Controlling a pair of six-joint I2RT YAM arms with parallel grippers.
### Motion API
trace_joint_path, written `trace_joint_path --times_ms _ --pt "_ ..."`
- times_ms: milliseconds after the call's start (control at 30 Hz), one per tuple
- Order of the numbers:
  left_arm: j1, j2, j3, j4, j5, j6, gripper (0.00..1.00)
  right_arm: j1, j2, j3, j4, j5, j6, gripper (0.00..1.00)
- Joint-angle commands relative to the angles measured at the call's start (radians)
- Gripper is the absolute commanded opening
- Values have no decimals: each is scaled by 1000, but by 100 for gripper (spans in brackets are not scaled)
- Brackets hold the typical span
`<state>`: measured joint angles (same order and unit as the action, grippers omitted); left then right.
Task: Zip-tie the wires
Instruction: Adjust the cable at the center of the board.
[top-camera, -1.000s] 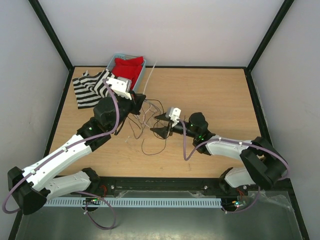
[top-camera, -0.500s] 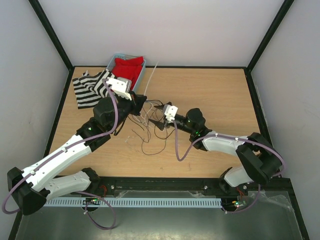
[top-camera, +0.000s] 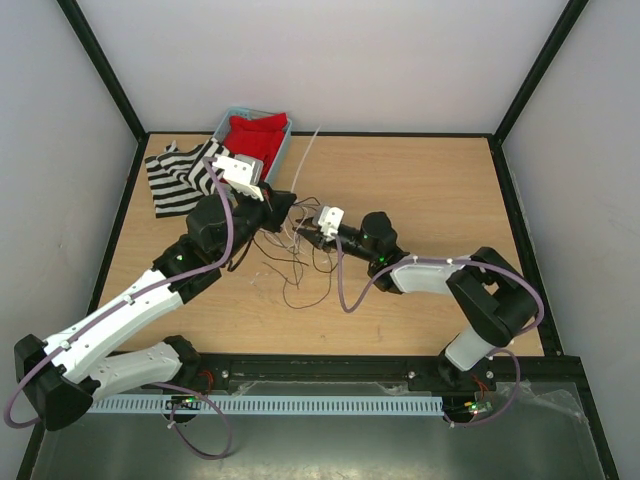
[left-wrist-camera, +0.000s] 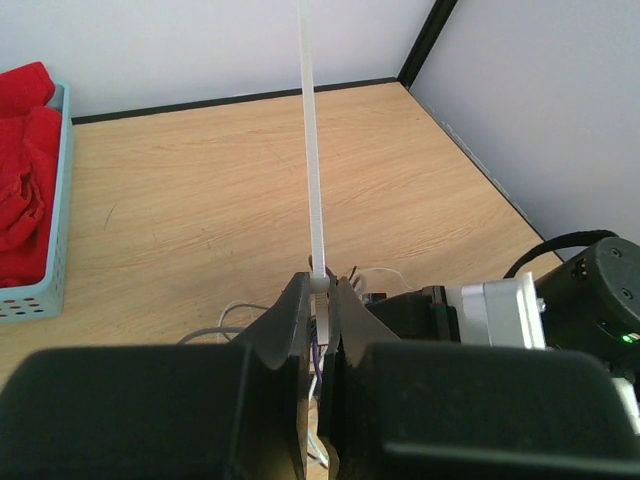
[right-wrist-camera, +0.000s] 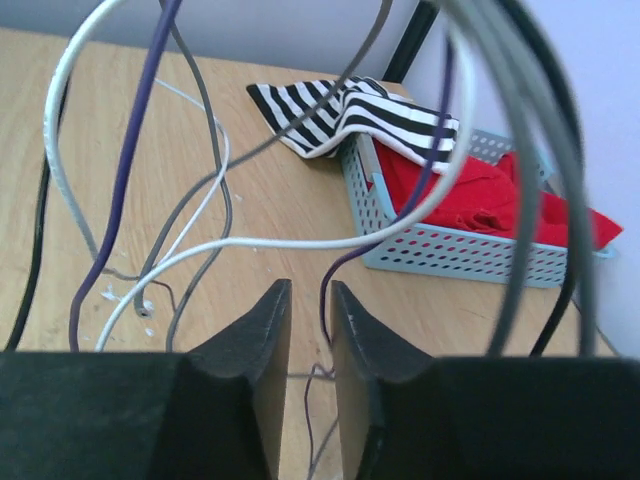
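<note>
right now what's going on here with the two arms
The left gripper is shut on the zip tie, whose strip sticks straight out past its fingertips. The right gripper is in among the loose wires, jaws a narrow gap apart with one dark strand running into that gap. The tie is straight, not looped around them.

Smooth white plastic zip tie, matt wood-grain table, perforated plastic basket, soft striped cloth
</note>
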<state>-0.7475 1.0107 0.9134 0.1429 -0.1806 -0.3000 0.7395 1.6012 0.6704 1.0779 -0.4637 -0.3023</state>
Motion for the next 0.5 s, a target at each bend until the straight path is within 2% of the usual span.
trace_joint_path --times_ms 0,167,300,467 --pt "10 -31 10 17 -40 22 0 4 -43 -13 80 -11 32 23" --pt "51 -63 10 -18 -65 36 0 3 -168 -91 -69 0 32 0" --pt "54 -69 13 -28 -80 49 0 3 -277 -153 -167 26 76 0" --pt "64 -52 17 -32 -68 45 0 2 -395 -153 -364 74 90 0"
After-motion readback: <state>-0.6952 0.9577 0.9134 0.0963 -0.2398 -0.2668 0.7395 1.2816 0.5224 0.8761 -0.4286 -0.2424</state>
